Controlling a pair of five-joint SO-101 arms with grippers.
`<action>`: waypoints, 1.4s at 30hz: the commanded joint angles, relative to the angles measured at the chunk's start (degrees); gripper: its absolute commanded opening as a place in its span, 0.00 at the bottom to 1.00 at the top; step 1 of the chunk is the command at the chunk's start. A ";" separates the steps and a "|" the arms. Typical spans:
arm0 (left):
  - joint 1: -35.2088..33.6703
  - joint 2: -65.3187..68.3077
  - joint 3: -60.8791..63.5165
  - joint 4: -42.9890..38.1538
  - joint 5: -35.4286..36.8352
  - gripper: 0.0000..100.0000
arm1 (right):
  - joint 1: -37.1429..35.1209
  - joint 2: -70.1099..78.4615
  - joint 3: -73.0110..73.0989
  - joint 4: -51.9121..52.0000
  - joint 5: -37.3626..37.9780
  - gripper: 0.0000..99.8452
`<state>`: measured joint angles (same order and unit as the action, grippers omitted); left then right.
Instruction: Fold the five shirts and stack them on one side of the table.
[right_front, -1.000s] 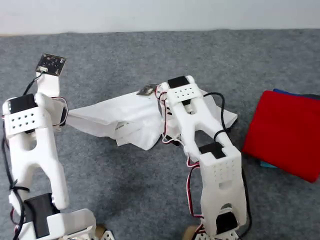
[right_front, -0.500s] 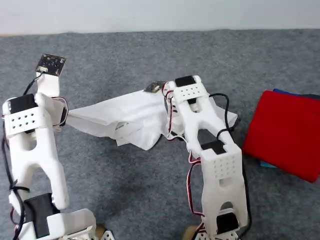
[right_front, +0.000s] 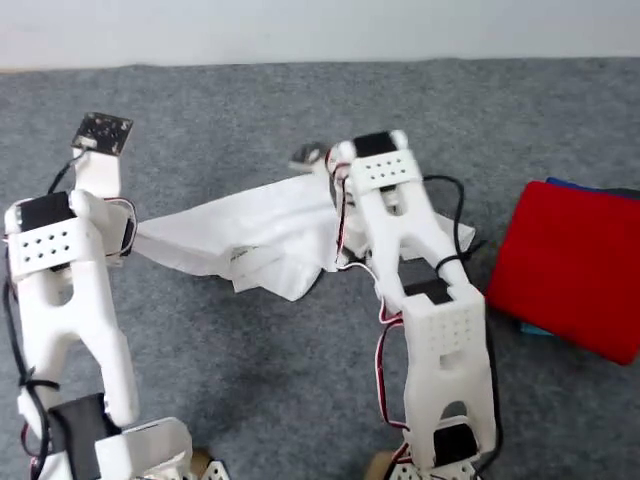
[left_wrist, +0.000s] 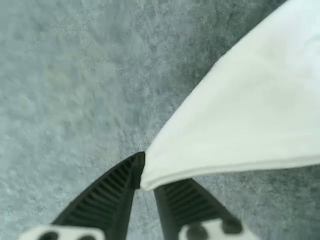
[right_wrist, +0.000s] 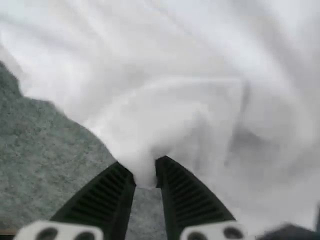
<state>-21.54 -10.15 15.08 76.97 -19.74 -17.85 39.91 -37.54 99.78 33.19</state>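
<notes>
— White shirt (left_wrist: 240, 115) first: where is it against the left claw (left_wrist: 147, 175)?
— One corner sits right between the fingers. They are closed to a thin gap, nipping the tip of that corner, and the rest fans away over the grey worktop (left_wrist: 65, 75).
— And from above?
— It lies crumpled mid-worktop, drawn out between the two arms. Its left tip runs under the left arm's wrist, which covers the grasp.
— The right claw (right_wrist: 145, 172)?
— Pinched nearly closed on a raised fold of the same shirt; cloth bulges just past the fingertips. From above, the right arm lies over that grasp and over part of the shirt's right half.
— Further right?
— A folded red shirt (right_front: 572, 265) by the right edge, well apart from the white one and cut off by the frame. It rests on a blue one (right_front: 560, 183) and something teal (right_front: 535, 328). Both peek out as slivers, so I cannot tell how many are in that pile.
</notes>
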 joint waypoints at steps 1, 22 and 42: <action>3.08 -5.89 -3.82 0.70 3.34 0.00 | 1.19 -9.45 -4.92 2.68 0.18 0.01; 17.76 -25.41 -27.56 -6.33 11.87 0.00 | 20.18 -50.86 -5.10 -2.07 -0.79 0.01; 18.02 -25.85 -57.10 -6.42 -18.90 0.00 | 31.52 -74.42 -5.19 -6.81 -0.62 0.01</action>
<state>-3.78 -35.38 -36.88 71.87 -34.77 11.52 -31.56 -39.74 93.80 32.75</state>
